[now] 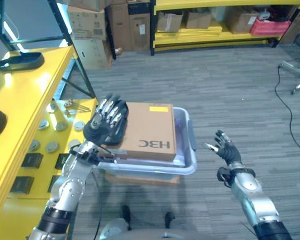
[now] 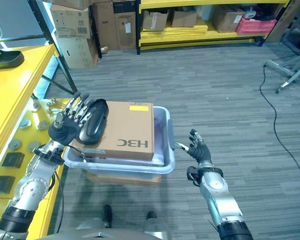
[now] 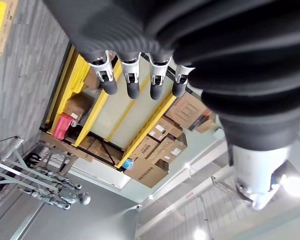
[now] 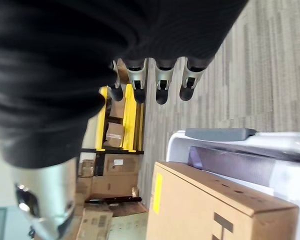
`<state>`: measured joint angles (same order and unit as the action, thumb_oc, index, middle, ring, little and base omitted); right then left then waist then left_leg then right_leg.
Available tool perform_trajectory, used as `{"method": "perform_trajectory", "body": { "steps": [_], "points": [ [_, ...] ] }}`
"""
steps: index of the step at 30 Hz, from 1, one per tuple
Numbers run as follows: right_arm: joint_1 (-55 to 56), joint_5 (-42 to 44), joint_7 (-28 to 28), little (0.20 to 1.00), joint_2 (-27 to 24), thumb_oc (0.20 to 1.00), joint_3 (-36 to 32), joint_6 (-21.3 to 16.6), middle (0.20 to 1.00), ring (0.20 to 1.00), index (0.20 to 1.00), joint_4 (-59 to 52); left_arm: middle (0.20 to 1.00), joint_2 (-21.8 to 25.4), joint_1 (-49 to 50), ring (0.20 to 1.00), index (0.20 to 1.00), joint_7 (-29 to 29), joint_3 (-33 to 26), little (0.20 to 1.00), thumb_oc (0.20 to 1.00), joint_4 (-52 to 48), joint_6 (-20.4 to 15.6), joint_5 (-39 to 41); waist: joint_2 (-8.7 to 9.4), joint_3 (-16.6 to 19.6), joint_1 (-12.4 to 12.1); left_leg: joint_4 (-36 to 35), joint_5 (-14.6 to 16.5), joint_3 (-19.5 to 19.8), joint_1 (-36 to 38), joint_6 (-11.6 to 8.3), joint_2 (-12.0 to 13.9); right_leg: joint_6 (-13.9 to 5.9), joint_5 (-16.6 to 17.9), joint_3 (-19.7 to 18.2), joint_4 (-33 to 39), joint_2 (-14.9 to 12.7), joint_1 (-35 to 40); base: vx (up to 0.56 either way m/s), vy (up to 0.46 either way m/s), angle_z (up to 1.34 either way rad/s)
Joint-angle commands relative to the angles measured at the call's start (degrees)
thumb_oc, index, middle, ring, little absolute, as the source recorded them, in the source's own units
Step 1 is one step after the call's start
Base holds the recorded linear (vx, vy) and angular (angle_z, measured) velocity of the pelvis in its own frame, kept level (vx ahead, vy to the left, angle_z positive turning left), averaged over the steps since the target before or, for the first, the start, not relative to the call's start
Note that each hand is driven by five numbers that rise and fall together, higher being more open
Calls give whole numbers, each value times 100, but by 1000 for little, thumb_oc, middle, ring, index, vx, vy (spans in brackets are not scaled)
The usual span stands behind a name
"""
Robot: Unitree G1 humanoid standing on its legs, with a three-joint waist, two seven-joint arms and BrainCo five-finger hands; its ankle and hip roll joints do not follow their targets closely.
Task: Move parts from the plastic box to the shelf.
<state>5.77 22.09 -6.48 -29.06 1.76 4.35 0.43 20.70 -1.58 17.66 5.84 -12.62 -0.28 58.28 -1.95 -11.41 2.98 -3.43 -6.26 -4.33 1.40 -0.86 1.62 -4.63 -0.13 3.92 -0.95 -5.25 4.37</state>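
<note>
Seeing my left hand [image 1: 108,119] spread over a black part [image 2: 93,121] on the cardboard box [image 1: 149,131], right hand [image 1: 225,148] spread beside the plastic box [image 1: 190,160].

Three large dark block letters are printed on the top face of the cardboard box [image 1: 150,127] lying in the plastic box [image 1: 191,150], upside down from the head camera. A plain yellow label [image 1: 159,109] sits on its top. The far cartons [image 1: 140,25] carry white stickers whose print is too small to read.
</note>
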Motion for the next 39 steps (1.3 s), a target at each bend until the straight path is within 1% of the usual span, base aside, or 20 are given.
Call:
{"method": "perform_trajectory", "body": {
  "steps": [1, 3, 5, 8, 9, 10, 11, 13, 14, 15, 16, 17, 20, 22, 24, 25, 28, 31, 36, 39],
  "points": [
    [-405, -48, 197, 1000, 6, 1000, -44, -71, 1000, 1000, 1000, -392, 1000, 211, 44, 1000, 1000, -64, -257, 1000, 1000, -261, -108, -91, 93, 227, -246, 117, -69, 336, -214, -43, -53, 56, 194, 578, 102, 34, 100, 85, 168, -18],
    [-416, -204, 272, 1000, 14, 1000, -15, 76, 1000, 1000, 1000, -362, 1000, 260, 116, 1000, 1000, -21, -292, 1000, 1000, -292, -79, -204, 80, 279, -333, -39, -46, 414, -137, -10, -141, 4, 250, 612, 213, -8, 95, 90, 170, 4],
    [-472, -232, 190, 1000, 30, 1000, 35, 116, 1000, 1000, 1000, -309, 1000, 264, 173, 1000, 1000, -19, -283, 1000, 1000, -366, -46, -254, 75, 297, -402, -88, -34, 435, -121, 5, -172, -23, 288, 645, 284, -30, 102, 70, 123, 6],
    [-753, -408, -133, 1000, 33, 1000, 137, 58, 1000, 1000, 1000, -87, 1000, 275, 198, 1000, 1000, -63, -215, 1000, 1000, -451, -60, -443, 60, 300, -555, -83, -15, 494, -174, 26, -219, -47, 318, 710, 334, -70, 95, 45, 117, 5],
    [-1068, -454, -383, 1000, 7, 1000, 220, -53, 1000, 1000, 1000, 123, 1000, 305, 160, 1000, 1000, -61, -135, 1000, 1000, -478, -102, -505, 44, 282, -682, -48, 2, 545, -254, 41, -251, -53, 312, 759, 327, -103, 72, 22, 112, 2],
    [-1102, -487, -405, 1000, 3, 1000, 229, -72, 1000, 1000, 1000, 142, 1000, 308, 152, 1000, 1000, -62, -127, 1000, 1000, -480, -107, -509, 42, 280, -693, -40, 5, 551, -266, 42, -254, -53, 310, 764, 325, -107, 68, 25, 180, 20],
    [-1500, -484, -727, 1000, -22, 1000, 348, -135, 1000, 1000, 1000, 392, 1000, 328, 92, 1000, 1000, -76, -12, 1000, 1000, -509, -183, -538, 6, 239, -858, 21, 12, 620, -379, 52, -294, -54, 296, 832, 310, -156, 51, 6, 145, 27],
    [-1925, -583, -952, 1000, -30, 1000, 418, -76, 1000, 1000, 1000, 639, 1000, 361, 18, 1000, 1000, -90, 38, 1000, 1000, -518, -259, -472, -26, 193, -986, 117, 20, 701, -527, 63, -343, -54, 283, 888, 276, -198, 0, -71, 195, 34],
    [-2665, -643, -1201, 1000, -90, 1000, 521, 30, 1000, 1000, 1000, 1130, 1000, 414, -216, 1000, 1000, -160, 119, 1000, 1000, -471, -441, -350, -83, 89, -1178, 244, 12, 803, -808, 74, -411, -53, 261, 991, 236, -265, -129, -203, 195, 33],
    [-3002, -560, -1215, 1000, -130, 1000, 568, 73, 1000, 1000, 1000, 1413, 1000, 421, -353, 1000, 1000, -169, 141, 1000, 1000, -431, -526, -329, -109, 27, -1249, 298, 7, 845, -939, 77, -441, -56, 254, 1032, 226, -290, -198, -255, 174, 35],
    [-3317, -509, -1323, 1000, -134, 1000, 634, 216, 1000, 1000, 1000, 1705, 1000, 434, -494, 1000, 1000, -215, 172, 1000, 1000, -377, -667, -372, -132, -37, -1327, 344, 2, 892, -1057, 79, -471, -55, 248, 1073, 228, -311, -253, -155, 71, 18],
    [-3391, -528, -1377, 1000, -134, 1000, 652, 250, 1000, 1000, 1000, 1770, 1000, 436, -533, 1000, 1000, -240, 176, 1000, 1000, -359, -702, -390, -137, -53, -1339, 359, 3, 904, -1088, 79, -478, -55, 246, 1084, 227, -315, -268, -156, 62, 36],
    [-4092, -430, -1661, 1000, -296, 1000, 750, -81, 1000, 1000, 1000, 3155, 1000, 498, -759, 1000, 1000, -496, 238, 1000, 1000, -346, -1188, -568, -225, -250, -1585, 490, -25, 1057, -1368, 82, -573, -45, 247, 1206, 225, -368, -373, -143, 66, 28],
    [-4250, -364, -1763, 1000, -340, 1000, 748, -171, 1000, 1000, 1000, 3581, 1000, 555, -756, 1000, 1000, -728, 187, 1000, 1000, -364, -1430, -757, -263, -312, -1706, 533, -38, 1136, -1475, 96, -632, -48, 246, 1290, 230, -402, -400, -66, 66, 31],
    [-4385, -276, -1844, 1000, -385, 1000, 749, -307, 1000, 1000, 1000, 3971, 1000, 625, -723, 1000, 1000, -932, 108, 1000, 1000, -383, -1579, -927, -290, -379, -1832, 541, -65, 1228, -1546, 117, -693, -56, 257, 1386, 243, -436, -403, -53, 53, 37],
    [-4480, -234, -1950, 1000, -369, 1000, 748, -303, 1000, 1000, 1000, 4122, 1000, 653, -697, 1000, 1000, -1012, 46, 1000, 1000, -405, -1647, -1012, -305, -406, -1934, 531, -80, 1292, -1601, 142, -742, -69, 258, 1461, 259, -466, -416, -59, 33, 38],
    [-4581, -180, -2109, 1000, -358, 1000, 754, -292, 1000, 1000, 1000, 4236, 1000, 684, -684, 1000, 1000, -979, 8, 1000, 1000, -443, -1685, -1133, -306, -473, -2050, 501, -110, 1392, -1685, 169, -811, -93, 266, 1560, 266, -501, -467, -56, 18, 30],
    [-4605, -201, -2148, 1000, -350, 1000, 773, -285, 1000, 1000, 1000, 4272, 1000, 663, -656, 1000, 1000, -951, 24, 1000, 1000, -470, -1677, -1168, -300, -515, -2096, 474, -132, 1441, -1726, 190, -846, -112, 276, 1594, 265, -516, -507, -34, 20, 15],
    [-4793, -214, -2168, 1000, -362, 1000, 864, -320, 1000, 1000, 1000, 4439, 1000, 662, -729, 1000, 1000, -1072, 174, 1000, 1000, -437, -1786, -1205, -315, -641, -2169, 420, -175, 1499, -1764, 225, -887, -149, 312, 1649, 238, -547, -594, -37, 27, 7],
    [-5012, -255, -2225, 1000, -338, 1000, 979, -246, 1000, 1000, 1000, 4598, 1000, 647, -821, 1000, 1000, -1092, 262, 1000, 1000, -374, -1812, -1235, -331, -701, -2201, 373, -191, 1511, -1763, 239, -902, -174, 333, 1670, 214, -558, -656, -40, 24, -1]
  ]
}}
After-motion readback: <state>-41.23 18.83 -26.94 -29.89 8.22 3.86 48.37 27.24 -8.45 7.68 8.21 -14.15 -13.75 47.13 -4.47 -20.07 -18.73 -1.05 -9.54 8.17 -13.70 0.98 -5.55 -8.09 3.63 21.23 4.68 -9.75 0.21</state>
